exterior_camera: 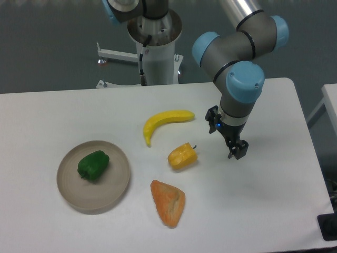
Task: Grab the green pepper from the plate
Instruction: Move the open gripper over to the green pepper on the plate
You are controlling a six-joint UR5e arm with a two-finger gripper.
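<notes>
The green pepper (93, 165) is small, glossy and dark green. It lies on the round beige-grey plate (117, 188) at the table's left front. My gripper (236, 151) hangs over the right half of the table, far to the right of the plate and just right of the yellow pepper. It holds nothing. Its fingers are dark and seen nearly edge-on, so I cannot tell how far apart they stand.
A yellow pepper (182, 156) lies mid-table between gripper and plate. A yellow banana (164, 122) lies behind it. An orange wedge-shaped thing (168, 203) lies near the front. The arm's base column (157, 42) stands at the table's back edge.
</notes>
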